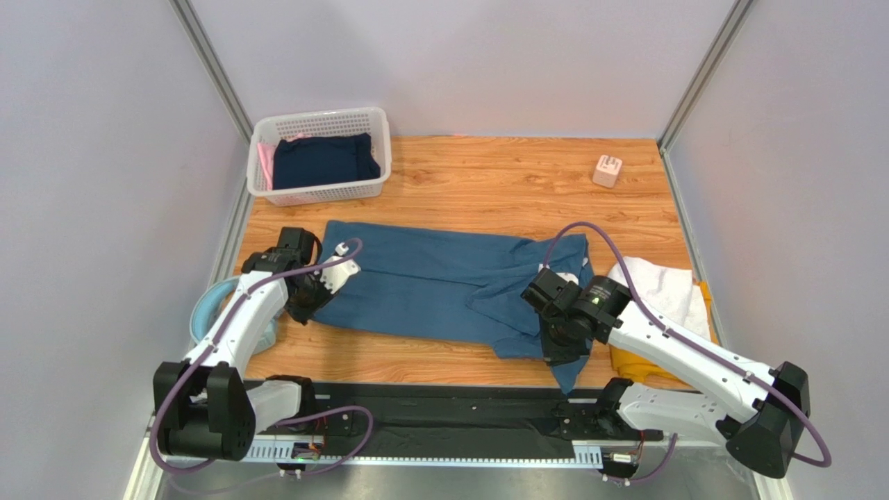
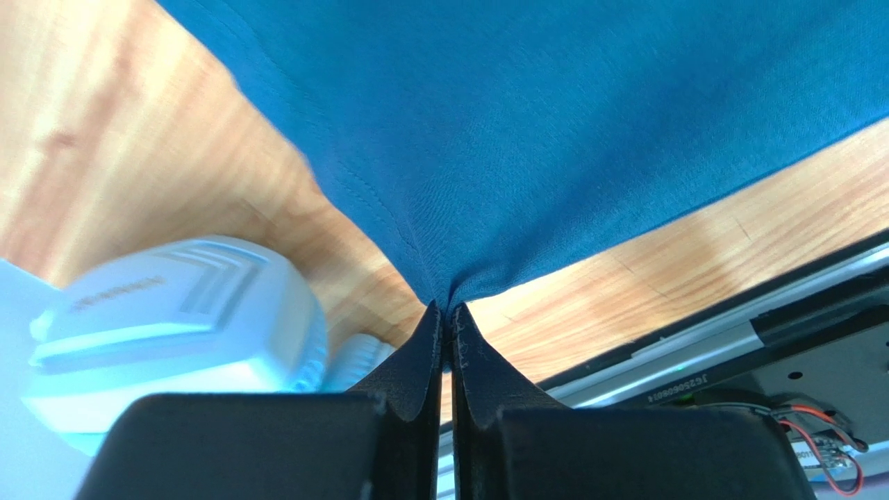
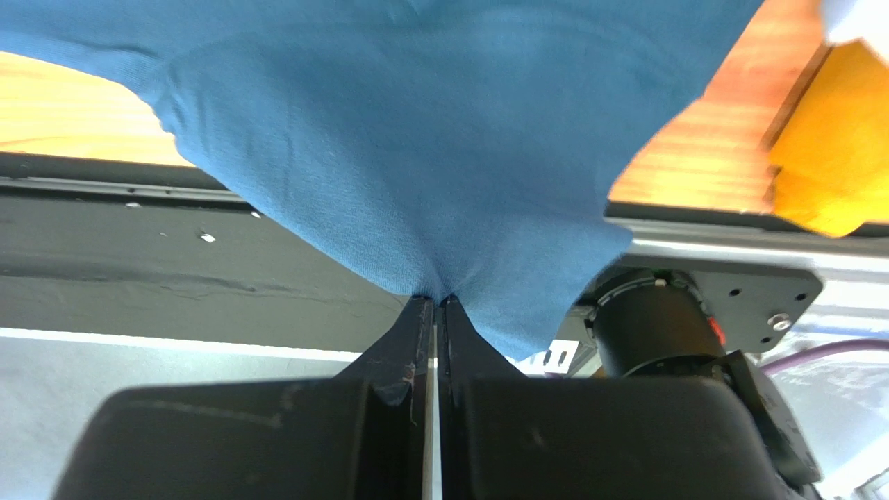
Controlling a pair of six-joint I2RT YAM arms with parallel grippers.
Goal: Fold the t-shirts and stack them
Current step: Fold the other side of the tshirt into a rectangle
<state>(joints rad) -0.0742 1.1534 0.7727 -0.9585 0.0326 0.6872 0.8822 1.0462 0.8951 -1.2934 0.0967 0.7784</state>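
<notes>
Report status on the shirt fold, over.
Left gripper shut on teal t-shirt, left corner. Right gripper shut on its near right edge. White t-shirt atop mustard t-shirt, right side. Nothing in the way.

The left arm (image 1: pixel 245 321) and right arm (image 1: pixel 678 349) are wearing smooth white shells between chunky black joints. Purple cables (image 1: pixel 574 225) are looping along both. The left gripper (image 2: pixel 446 313) and right gripper (image 3: pixel 434 302) are tapering into matte black wedge tips.
</notes>
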